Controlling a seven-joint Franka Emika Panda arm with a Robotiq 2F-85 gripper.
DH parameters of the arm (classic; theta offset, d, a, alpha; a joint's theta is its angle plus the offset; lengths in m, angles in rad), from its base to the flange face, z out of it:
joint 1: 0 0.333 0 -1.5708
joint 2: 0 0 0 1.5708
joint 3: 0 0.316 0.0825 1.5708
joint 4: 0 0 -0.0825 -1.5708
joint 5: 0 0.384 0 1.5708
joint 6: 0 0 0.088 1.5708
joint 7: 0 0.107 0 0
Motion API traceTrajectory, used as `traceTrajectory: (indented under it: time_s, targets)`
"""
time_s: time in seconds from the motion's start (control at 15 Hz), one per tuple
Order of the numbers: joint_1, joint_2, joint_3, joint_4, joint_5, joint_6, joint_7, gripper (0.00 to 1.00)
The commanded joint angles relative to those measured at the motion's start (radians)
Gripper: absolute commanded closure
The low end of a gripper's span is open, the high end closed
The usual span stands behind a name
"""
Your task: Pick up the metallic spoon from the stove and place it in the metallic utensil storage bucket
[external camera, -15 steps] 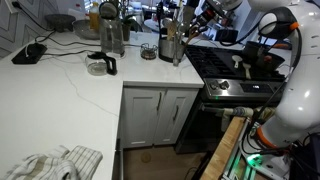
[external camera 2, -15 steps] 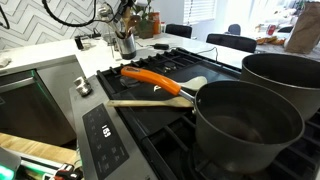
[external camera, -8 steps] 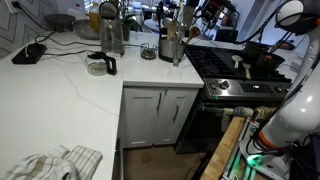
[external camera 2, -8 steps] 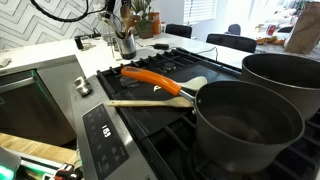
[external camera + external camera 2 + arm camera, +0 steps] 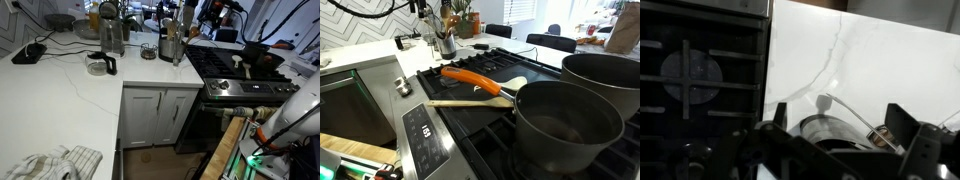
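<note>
The metallic utensil storage bucket (image 5: 172, 46) (image 5: 446, 44) stands on the white counter beside the stove (image 5: 235, 65) (image 5: 480, 100), with several utensil handles sticking up. In the wrist view, the bucket (image 5: 835, 130) lies right below my gripper (image 5: 840, 112). A thin metallic spoon handle (image 5: 852, 108) leans out over its rim. Both dark fingers (image 5: 902, 118) stand wide apart with nothing between them. In an exterior view, the gripper (image 5: 207, 12) hangs above and behind the bucket. Stove grates (image 5: 690, 70) fill the left of the wrist view.
Two big dark pots (image 5: 565, 125) (image 5: 605, 70), a pale spoon (image 5: 475, 78) and a wooden spoon (image 5: 470, 102) sit on the stove. A tall glass pitcher (image 5: 112, 35), a small dark mesh cup (image 5: 148, 50), a glass cup (image 5: 98, 66) and a cloth (image 5: 50, 162) are on the counter.
The jaws have opened wide. The arm has risen from just over the bucket toward the top of the exterior views, leaving the spoon in the bucket.
</note>
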Motion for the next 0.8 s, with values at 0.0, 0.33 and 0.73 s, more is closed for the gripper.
traceTrajectory:
  time_s: [0.0,0.33,0.73]
  targets:
    - [0.015,-0.178,0.047,-0.235,-0.13,0.172,-0.092,0.0]
    - [0.015,-0.328,0.074,-0.432,-0.223,0.421,-0.216,0.0]
    - [0.021,-0.353,0.052,-0.457,-0.172,0.489,-0.285,0.0]
